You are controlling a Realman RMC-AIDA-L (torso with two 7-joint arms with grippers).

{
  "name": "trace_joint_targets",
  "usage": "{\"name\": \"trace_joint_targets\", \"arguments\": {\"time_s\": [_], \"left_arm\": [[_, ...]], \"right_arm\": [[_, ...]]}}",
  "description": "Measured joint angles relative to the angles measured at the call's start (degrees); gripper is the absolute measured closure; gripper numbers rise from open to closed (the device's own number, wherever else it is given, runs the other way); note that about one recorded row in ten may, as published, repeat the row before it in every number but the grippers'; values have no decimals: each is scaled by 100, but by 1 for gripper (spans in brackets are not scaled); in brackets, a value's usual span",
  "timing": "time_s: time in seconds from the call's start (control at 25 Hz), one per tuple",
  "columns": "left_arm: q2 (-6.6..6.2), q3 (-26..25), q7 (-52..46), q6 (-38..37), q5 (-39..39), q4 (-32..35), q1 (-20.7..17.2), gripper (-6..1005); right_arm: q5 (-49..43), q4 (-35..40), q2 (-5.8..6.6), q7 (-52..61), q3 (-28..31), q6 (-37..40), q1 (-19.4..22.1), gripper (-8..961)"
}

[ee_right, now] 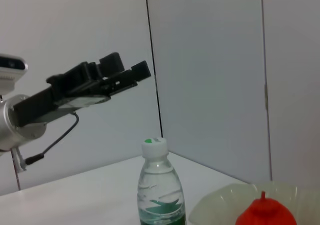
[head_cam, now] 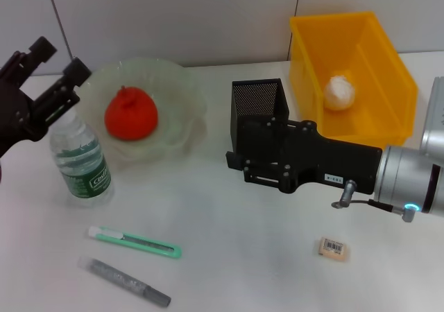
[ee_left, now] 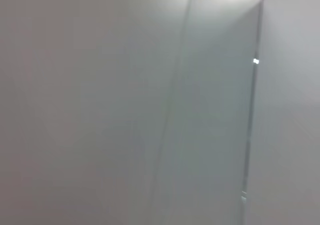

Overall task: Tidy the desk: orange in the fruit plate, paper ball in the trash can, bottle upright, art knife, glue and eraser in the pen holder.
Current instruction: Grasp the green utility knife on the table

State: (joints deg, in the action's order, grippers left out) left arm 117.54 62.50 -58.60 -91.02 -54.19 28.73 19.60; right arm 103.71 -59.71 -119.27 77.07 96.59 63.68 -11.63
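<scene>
At the far left of the head view, the left claw (head_cam: 59, 61) is hanging raised over the counter (head_cam: 236, 256) with its two fingers apart and nothing between them, just above and left of the bottle (head_cam: 80, 158), which is already standing upright. To the right of that, the orange (head_cam: 130, 114) is sitting in the fruit plate (head_cam: 182, 90). Lower left, the art knife (head_cam: 135, 243) and the glue (head_cam: 125, 281) are lying side by side, both long axes slanting from upper left down to lower right, nearer the left arm. At centre, the right claw (head_cam: 236, 161) is pointing left in front of the pen holder (head_cam: 260, 104); its fingers are apart. The eraser (head_cam: 332, 247) is lying at lower right, below the right arm and behind its tip, so that arm looks the nearer one for it. At upper right, the paper ball (head_cam: 340, 92) is resting in the trash can (head_cam: 388, 55).
</scene>
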Motion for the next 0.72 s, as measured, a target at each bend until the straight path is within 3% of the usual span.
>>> {"name": "trace_joint_targets", "arguments": {"time_s": [0.2, 0.48, 0.72], "left_arm": [[-60, -55, -193, -22, -460, 316, -24, 192], [-238, -61, -631, 20, -1327, 1070, -187, 193], [-257, -225, -1181, -5, -1994, 1846, -429, 194]], "right_arm": [[-4, 74, 11, 0, 0, 35, -12, 206], [-47, 153, 17, -88, 8, 116, 8, 202], [-61, 427, 16, -709, 530, 1178, 96, 198]]}}
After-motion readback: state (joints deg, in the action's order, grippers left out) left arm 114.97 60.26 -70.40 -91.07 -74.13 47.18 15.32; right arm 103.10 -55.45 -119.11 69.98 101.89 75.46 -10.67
